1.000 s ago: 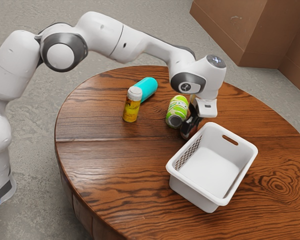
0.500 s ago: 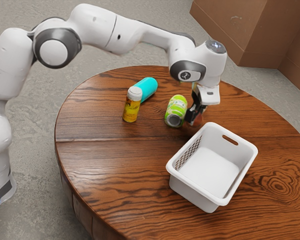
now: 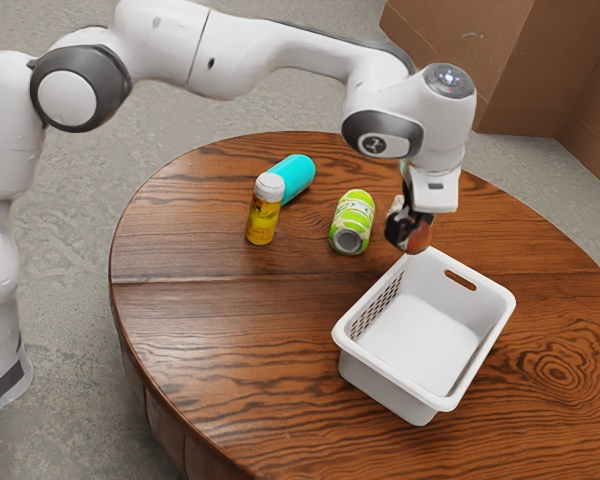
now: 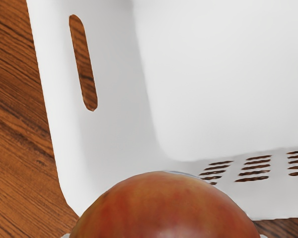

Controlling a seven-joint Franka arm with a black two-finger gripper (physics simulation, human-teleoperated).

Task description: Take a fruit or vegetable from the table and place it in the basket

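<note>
1 basket on table toward exterior view's right, can behind, bottle farther left, cylinder behind bottle

Bright, diffuse light whitens the basket, leaving soft shading inside.

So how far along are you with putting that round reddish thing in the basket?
Pick-up looks done: my gripper holds the reddish fruit or vegetable above the table. It's near the white basket's rim; bringing it inside and letting go remain.
</note>
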